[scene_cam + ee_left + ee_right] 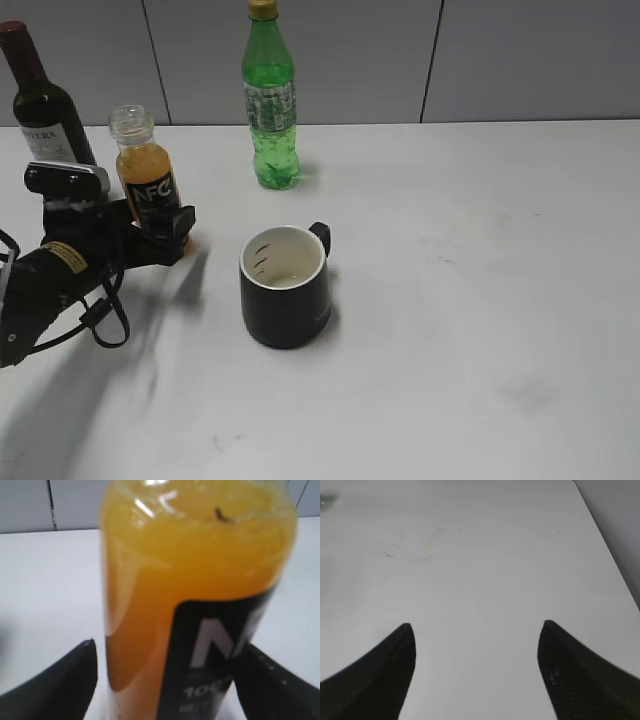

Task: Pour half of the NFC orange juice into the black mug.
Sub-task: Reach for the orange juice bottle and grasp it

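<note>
Grasping stage. Juice (145,175): uncapped, upright, at 10 o'clock from mug (285,285), well apart. Left gripper (165,680): fingers flank the bottle; not clamped yet. Right gripper (476,670): spread, empty. Advice: squeeze at label height, lift level, tip slowly over the rim.

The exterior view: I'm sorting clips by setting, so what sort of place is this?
Probably a lab test bench: a plain white table against grey wall panels, with staged drinks and a robot's left gripper.

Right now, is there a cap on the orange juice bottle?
No, the orange juice bottle shows a bare, open threaded neck with no cap on it.
</note>
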Tool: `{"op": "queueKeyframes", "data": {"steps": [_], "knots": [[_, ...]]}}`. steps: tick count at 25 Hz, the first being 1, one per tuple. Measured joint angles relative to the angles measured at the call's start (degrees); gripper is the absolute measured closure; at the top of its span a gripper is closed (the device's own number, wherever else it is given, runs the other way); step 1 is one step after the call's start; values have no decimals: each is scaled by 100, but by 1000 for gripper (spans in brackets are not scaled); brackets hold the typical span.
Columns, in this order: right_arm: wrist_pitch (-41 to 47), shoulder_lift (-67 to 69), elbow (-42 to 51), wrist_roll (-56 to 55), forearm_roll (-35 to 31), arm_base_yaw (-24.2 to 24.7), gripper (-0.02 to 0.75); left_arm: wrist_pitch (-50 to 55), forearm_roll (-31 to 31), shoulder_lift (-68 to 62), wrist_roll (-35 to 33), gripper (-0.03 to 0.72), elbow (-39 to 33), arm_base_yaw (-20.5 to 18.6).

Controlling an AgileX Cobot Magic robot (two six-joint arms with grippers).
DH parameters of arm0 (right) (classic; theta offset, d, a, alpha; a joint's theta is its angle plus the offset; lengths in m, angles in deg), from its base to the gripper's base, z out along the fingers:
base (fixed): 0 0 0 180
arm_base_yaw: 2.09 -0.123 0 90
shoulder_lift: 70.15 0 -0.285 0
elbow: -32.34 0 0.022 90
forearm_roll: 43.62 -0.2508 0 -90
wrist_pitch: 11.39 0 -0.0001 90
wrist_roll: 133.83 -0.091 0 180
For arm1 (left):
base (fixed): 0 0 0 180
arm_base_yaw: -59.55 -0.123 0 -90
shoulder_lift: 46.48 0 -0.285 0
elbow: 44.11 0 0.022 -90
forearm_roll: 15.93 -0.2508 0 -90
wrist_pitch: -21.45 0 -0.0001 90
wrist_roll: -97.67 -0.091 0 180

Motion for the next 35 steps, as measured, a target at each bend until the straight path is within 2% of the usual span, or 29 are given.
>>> {"op": "queueKeyframes", "data": {"steps": [14,22,29,35], "knots": [[0,0,0,0,0,0,161,-222,-71,-421,0,69,557,0],[0,0,0,0,0,0,161,-248,-77,-433,-19,217,594,0],[0,0,0,0,-5,0,161,-259,-144,-433,-93,217,594,-5],[0,0,0,0,-5,0,161,-265,-437,-434,-206,217,594,-5]]}}
